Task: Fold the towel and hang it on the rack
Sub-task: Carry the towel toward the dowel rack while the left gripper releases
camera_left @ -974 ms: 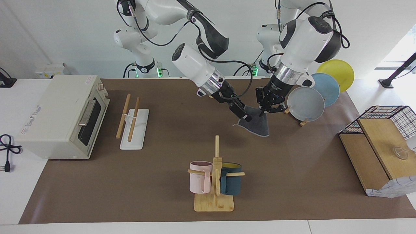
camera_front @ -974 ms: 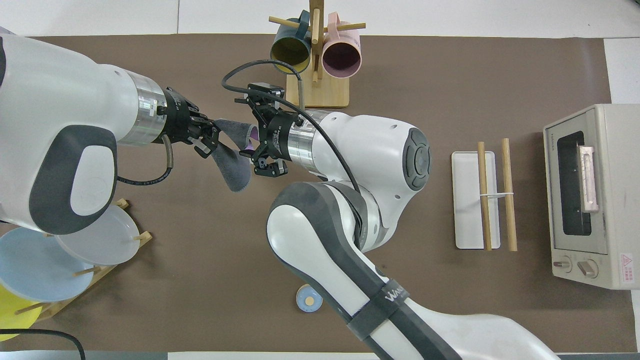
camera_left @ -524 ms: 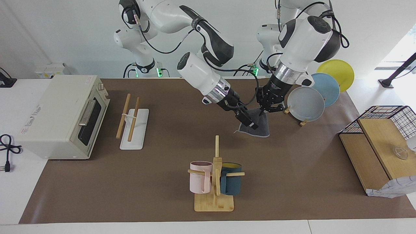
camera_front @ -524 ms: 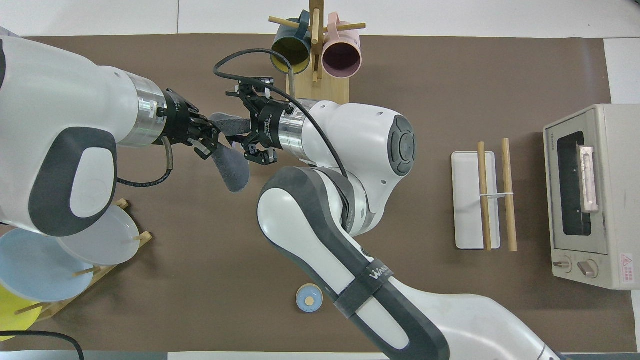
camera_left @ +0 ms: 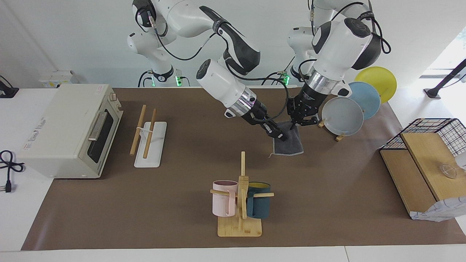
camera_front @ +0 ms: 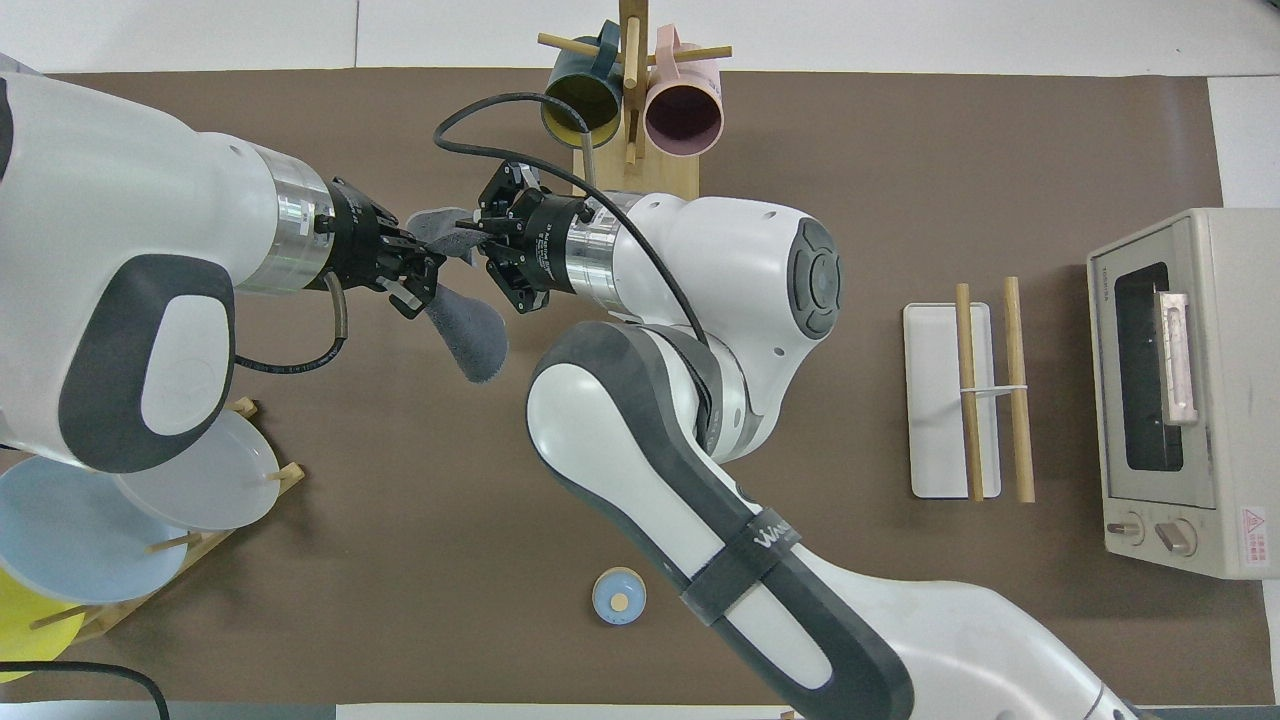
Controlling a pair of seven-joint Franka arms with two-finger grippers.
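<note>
One grey cloth towel (camera_left: 289, 145); one white wood-rodded rack (camera_left: 150, 140); two mugs, pink (camera_left: 222, 198) and teal (camera_left: 259, 205); three round plates: grey (camera_left: 342, 116), blue (camera_left: 367, 95), yellow (camera_left: 378, 82); one cream toaster oven (camera_left: 69, 129).

Robotics laboratory arranged as a mock kitchen. Two white arms are mounted at one edge of a table (camera_left: 182, 225) covered by a brown mat, against a bare white wall. Household props surround the fingers: a toaster oven (camera_left: 69, 131), mug stand (camera_left: 240, 203), plate stand (camera_left: 342, 134) and rack (camera_left: 150, 140). Cables run along the arms.
</note>
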